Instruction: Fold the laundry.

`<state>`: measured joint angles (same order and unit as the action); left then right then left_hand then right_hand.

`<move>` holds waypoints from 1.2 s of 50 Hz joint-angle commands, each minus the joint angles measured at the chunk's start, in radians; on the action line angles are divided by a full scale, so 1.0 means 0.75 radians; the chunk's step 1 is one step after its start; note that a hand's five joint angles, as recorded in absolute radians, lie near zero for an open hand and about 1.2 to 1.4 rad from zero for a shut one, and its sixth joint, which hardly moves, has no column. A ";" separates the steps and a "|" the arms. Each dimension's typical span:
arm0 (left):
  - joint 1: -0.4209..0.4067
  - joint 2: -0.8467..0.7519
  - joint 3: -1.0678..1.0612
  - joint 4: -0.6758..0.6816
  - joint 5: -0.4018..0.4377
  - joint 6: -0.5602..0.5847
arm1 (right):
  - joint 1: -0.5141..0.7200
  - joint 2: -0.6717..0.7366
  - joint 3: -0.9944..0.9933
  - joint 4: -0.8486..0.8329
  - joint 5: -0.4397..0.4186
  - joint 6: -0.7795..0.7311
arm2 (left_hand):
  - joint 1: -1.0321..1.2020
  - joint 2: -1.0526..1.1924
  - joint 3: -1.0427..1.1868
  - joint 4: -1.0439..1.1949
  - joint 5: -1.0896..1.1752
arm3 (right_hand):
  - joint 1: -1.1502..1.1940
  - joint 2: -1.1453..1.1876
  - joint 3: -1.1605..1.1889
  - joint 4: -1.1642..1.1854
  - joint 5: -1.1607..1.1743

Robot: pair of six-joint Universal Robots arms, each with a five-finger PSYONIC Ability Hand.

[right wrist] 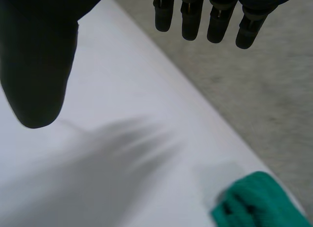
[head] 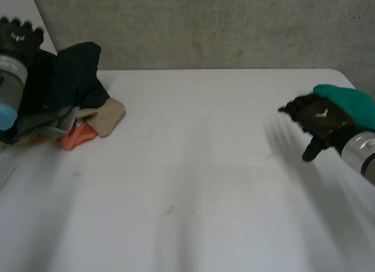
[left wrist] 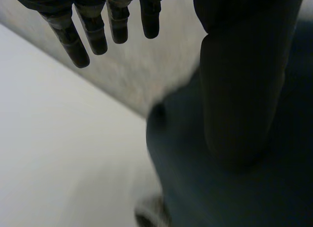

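Note:
A heap of laundry lies at the table's far left: a dark green garment on top, a tan cloth and an orange cloth poking out beneath. My left hand hovers above the heap's left side. In its wrist view the left hand is open with straight fingers, holding nothing, the dark garment below it. My right hand hangs open over the table's right side. A green cloth lies just behind it by the far right corner. The right hand is empty, the green cloth apart from it.
The white table stretches bare between the heap and the green cloth. A grey concrete wall runs behind the table's far edge.

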<state>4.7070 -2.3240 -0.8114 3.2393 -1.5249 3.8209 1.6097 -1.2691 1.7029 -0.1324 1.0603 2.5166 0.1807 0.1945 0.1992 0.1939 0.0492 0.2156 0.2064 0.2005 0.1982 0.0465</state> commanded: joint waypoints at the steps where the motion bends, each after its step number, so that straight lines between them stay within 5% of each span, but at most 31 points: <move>1: 0.095 -0.268 0.157 0.035 0.129 0.062 | 0.056 -0.018 0.067 0.015 0.018 -0.060 | 0.215 0.197 0.190 0.197 0.158 | -0.055 -0.042 -0.035 -0.032 -0.062; 2: 0.093 -0.274 0.157 0.035 0.141 0.062 | 0.056 -0.020 0.069 0.013 0.018 -0.058 | 0.383 0.364 0.358 0.365 0.325 | -0.055 -0.042 -0.035 -0.032 -0.062; 3: 0.085 -0.278 0.151 0.039 0.151 0.056 | 0.056 -0.026 0.073 0.013 0.018 -0.058 | 1.008 0.990 0.984 0.991 0.951 | -0.055 -0.042 -0.035 -0.032 -0.062; 5: 0.073 -0.276 0.147 0.044 0.149 0.049 | 0.054 -0.030 0.075 0.011 0.018 -0.058 | 1.618 1.599 1.593 1.600 1.560 | -0.055 -0.042 -0.035 -0.032 -0.062; 13: -0.085 0.084 -0.061 0.121 0.131 -0.181 | 0.046 -0.050 0.075 0.001 0.061 -0.054 | 1.621 1.602 1.596 1.603 1.563 | -0.055 -0.042 -0.035 -0.032 -0.062; 22: -0.407 0.519 -0.388 0.187 0.141 -0.598 | 0.046 -0.134 0.075 -0.010 0.135 0.095 | 1.621 1.602 1.596 1.603 1.563 | -0.055 -0.042 -0.035 -0.032 -0.062; 29: -0.731 0.371 -0.458 0.101 0.121 -0.670 | 0.044 -0.204 0.055 -0.010 0.145 0.305 | 1.621 1.602 1.596 1.603 1.563 | -0.055 -0.042 -0.035 -0.032 -0.062; 36: -0.923 0.103 -0.352 -0.018 0.000 -0.844 | 0.005 -0.214 0.043 0.005 0.171 0.334 | 1.621 1.602 1.596 1.603 1.563 | -0.055 -0.042 -0.035 -0.032 -0.062; 38: -0.934 0.076 -0.332 -0.032 0.006 -0.944 | 0.005 -0.214 0.045 0.007 0.173 0.336 | 1.540 1.521 1.515 1.522 1.482 | -0.055 -0.042 -0.035 -0.032 -0.062; 39: -0.936 0.064 -0.321 -0.040 0.010 -0.985 | 0.007 -0.212 0.047 0.007 0.173 0.342 | 1.237 1.218 1.212 1.219 1.179 | -0.055 -0.042 -0.035 -0.032 -0.062; 40: -0.934 0.049 -0.311 -0.073 0.018 -1.050 | 0.009 -0.212 0.049 0.007 0.173 0.345 | 0.594 0.576 0.570 0.577 0.537 | -0.055 -0.042 -0.035 -0.032 -0.062; 43: -0.934 0.067 -0.313 -0.163 0.023 -1.082 | 0.016 -0.206 0.049 0.027 0.171 0.351 | 0.072 0.054 0.047 0.054 0.015 | -0.055 -0.042 -0.035 -0.032 -0.062; 49: -0.887 0.235 -0.364 -0.286 0.023 -0.986 | 0.022 -0.200 0.039 0.095 0.167 0.351 | 0.032 0.014 0.007 0.014 -0.025 | -0.055 -0.042 -0.035 -0.032 -0.062; 60: -0.549 0.495 -0.583 -0.300 0.114 -0.460 | 0.193 -0.085 0.045 0.199 0.151 0.455 | -0.007 -0.026 -0.032 -0.025 -0.065 | -0.055 -0.042 -0.035 -0.032 -0.062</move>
<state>4.1951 -1.9851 -1.2134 3.0071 -1.4984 3.3054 1.6761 -1.3896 1.7319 0.0002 1.1754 2.8072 0.2167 0.1997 0.2104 0.2053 0.0491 0.2156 0.2064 0.2005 0.1982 0.0465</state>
